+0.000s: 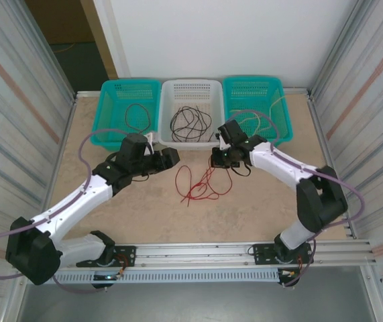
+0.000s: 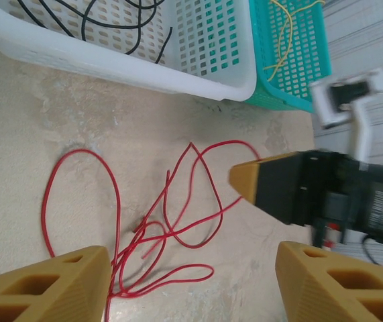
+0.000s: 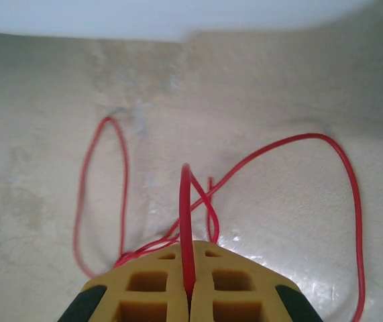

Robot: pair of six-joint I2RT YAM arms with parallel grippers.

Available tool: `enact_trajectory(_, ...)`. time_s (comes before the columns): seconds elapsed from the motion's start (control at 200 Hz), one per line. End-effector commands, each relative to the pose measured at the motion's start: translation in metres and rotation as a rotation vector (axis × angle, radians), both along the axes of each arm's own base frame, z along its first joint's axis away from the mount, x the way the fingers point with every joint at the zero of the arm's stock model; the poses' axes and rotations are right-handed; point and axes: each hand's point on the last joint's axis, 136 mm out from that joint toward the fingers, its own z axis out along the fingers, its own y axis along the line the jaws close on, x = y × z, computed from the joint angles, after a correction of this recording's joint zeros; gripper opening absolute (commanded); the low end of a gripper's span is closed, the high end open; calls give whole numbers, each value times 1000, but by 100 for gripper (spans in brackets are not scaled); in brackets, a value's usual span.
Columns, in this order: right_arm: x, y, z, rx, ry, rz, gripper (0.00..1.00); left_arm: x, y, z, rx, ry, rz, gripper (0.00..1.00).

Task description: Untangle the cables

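Table (image 1: 258, 201) bears red cable (image 1: 198, 184), loop upright in right gripper (image 3: 188, 272)

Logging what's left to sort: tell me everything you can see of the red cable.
The red cable is a thin, glossy, flexible wire lying in loose, crossing loops on the beige table, in front of the white basket. One strand rises off the surface, pinched in the shut right gripper.
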Motion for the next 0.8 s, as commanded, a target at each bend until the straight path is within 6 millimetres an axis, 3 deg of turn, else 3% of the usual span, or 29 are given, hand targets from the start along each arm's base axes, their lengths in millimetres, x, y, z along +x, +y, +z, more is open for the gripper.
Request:
enact_trajectory(0.0, -12, 0, 66, -22, -185, 91, 0, 2, -10, 13, -60, -54, -42, 65)
enact_trajectory(0.235, -32, -7, 126, 3, -331, 112, 0, 5, -35, 31, -132, -109, -121, 62)
enact_trajectory(0.401, -32, -5, 155, 50, -400, 116, 0, 0, -42, 26, -91, -94, -147, 64)
enact_trajectory(0.576, -30, -2, 167, 47, -431, 122, 0, 1, -28, 14, -25, -58, -87, 65)
enact_trajectory(0.796, -33, 8, 163, 77, -410, 144, 0, 4, -21, -5, 31, 6, -49, 65)
